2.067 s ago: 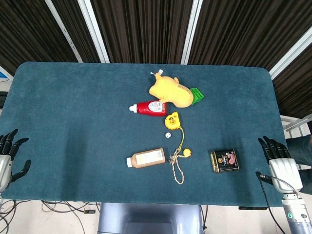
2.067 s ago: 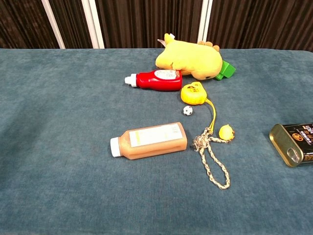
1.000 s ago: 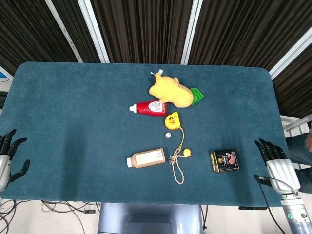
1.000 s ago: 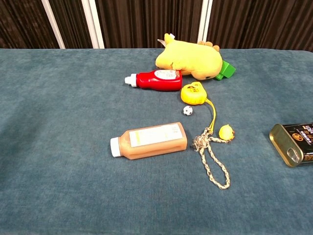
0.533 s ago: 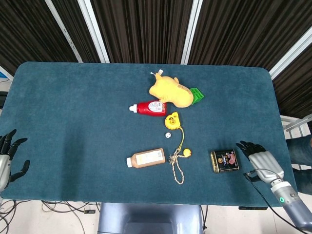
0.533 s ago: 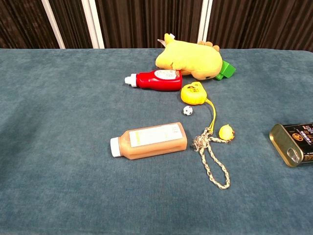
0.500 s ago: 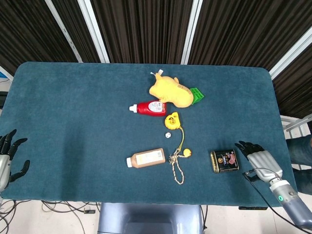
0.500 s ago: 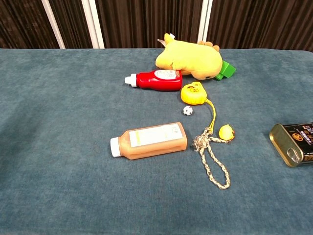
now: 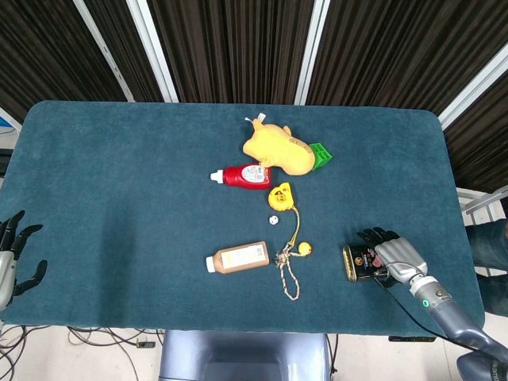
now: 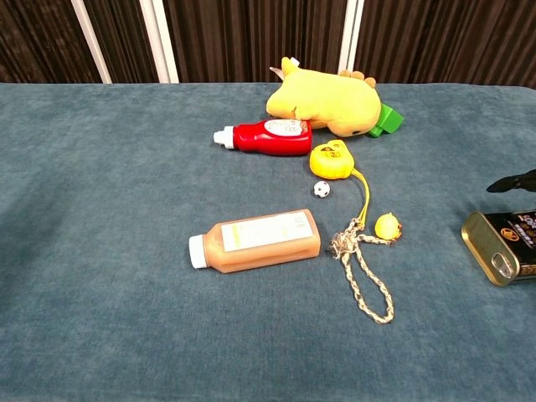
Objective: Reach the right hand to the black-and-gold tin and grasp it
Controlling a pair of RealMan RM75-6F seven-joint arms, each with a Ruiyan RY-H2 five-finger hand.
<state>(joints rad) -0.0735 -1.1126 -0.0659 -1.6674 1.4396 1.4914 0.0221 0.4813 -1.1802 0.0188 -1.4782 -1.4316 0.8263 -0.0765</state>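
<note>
One black-and-gold tin (image 9: 363, 263) lying flat on the teal worktop (image 9: 119, 190), near the front edge on the right side, well apart from the rope toy (image 9: 287, 270) and the tan bottle (image 9: 238, 258) to its left. Right hand (image 9: 390, 255) hovering over the tin's right half in the head view, fingers (image 9: 371, 236) spread and reaching down past the back side, thumb at the front side, not visibly closing on anything; contact impossible to confirm from above. Chest view showing only dark fingertips (image 10: 512, 182) entering at the right edge above the tin (image 10: 501, 244), with a gap apparently between them. Left hand (image 9: 11, 260) idling at the front left corner, fingers apart, holding nothing. Judging the tin as rigid sheet metal, probably moderately heavy if full, smooth and lacquered, so likely sliding on the cloth rather than deforming. Rounded corners and low profile offering little height to catch. Best taking hold across the two long side walls, thumb on one and fingers on the other, low down near the cloth, avoiding the pull-tab end (image 10: 503, 266). Pressing on the lid alone likely only pushing it away.
</note>
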